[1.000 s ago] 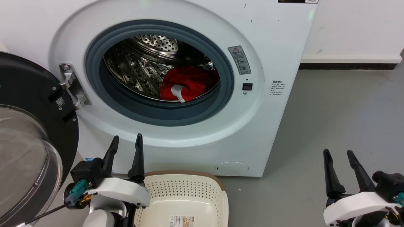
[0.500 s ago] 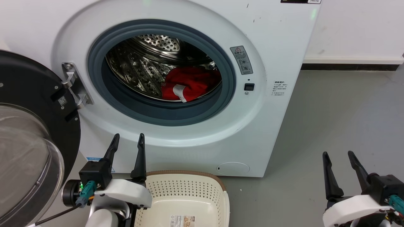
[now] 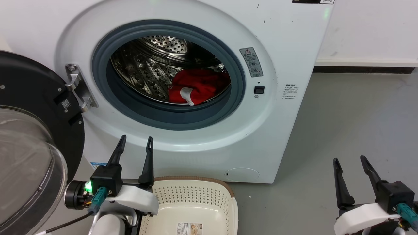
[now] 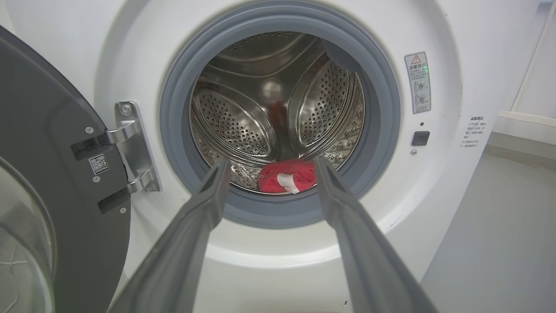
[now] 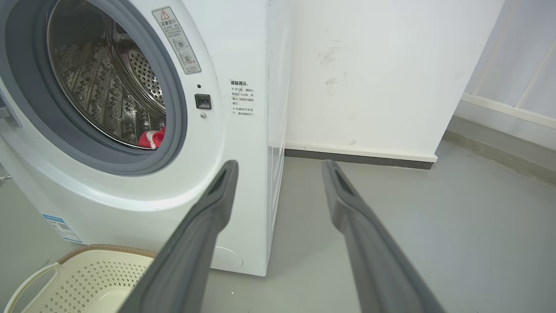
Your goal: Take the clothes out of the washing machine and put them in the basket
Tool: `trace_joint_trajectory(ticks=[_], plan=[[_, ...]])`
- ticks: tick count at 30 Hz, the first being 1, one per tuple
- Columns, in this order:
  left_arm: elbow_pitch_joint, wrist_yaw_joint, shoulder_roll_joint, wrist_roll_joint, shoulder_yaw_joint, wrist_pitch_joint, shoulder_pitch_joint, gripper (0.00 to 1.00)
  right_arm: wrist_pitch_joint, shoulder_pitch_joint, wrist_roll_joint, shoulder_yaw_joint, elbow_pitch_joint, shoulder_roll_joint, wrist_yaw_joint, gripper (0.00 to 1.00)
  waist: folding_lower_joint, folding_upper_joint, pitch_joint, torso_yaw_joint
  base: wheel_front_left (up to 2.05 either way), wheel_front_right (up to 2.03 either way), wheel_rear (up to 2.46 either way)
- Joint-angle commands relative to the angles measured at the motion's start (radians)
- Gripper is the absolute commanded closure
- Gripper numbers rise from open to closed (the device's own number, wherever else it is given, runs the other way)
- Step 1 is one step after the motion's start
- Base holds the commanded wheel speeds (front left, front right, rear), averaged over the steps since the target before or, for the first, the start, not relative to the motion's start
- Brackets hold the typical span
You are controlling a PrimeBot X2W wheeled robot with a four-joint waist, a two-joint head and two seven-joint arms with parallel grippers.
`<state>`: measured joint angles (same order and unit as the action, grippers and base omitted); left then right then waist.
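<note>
The washing machine [image 3: 196,153] is a white front-loader. Its black-rimmed glass door [image 3: 29,98] is swung fully open to the robot's left. A grey rubber ring surrounds the perforated steel drum [image 3: 147,71]. The cream perforated basket [image 3: 192,194], with a brown woven rim, stands on the floor just before the machine. The clothes [image 3: 200,86], bright red with a white patch, lie bunched at the drum bottom, right of centre. The left gripper [image 3: 136,138] and right gripper [image 3: 349,159] have their fingers spread and grasp nothing.
</note>
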<state>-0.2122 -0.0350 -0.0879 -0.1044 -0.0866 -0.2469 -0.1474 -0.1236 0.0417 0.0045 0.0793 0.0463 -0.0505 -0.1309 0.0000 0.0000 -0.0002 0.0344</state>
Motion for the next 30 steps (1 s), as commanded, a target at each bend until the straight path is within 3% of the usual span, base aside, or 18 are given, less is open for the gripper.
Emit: trace_joint_trajectory(ticks=[1,8,30], plan=[[-0.002,0.003,-0.003,0.016,0.001,-0.007,-0.010,0.00,-0.008,0.011,-0.023,0.000,-0.007,0.000,0.000,0.00,0.0000,0.0000,0.000,0.000,0.00,0.00,0.00],[-0.013,0.005,0.001,0.060,0.002,-0.020,-0.014,0.00,-0.016,0.016,-0.061,0.002,-0.008,0.001,0.000,0.00,0.0000,0.0000,0.001,0.003,0.00,0.00,0.00],[-0.041,0.003,0.011,0.062,0.019,-0.020,-0.021,0.00,-0.012,0.007,-0.045,0.000,0.002,0.001,0.000,0.00,0.0000,0.0000,0.008,-0.007,0.00,0.00,0.00]])
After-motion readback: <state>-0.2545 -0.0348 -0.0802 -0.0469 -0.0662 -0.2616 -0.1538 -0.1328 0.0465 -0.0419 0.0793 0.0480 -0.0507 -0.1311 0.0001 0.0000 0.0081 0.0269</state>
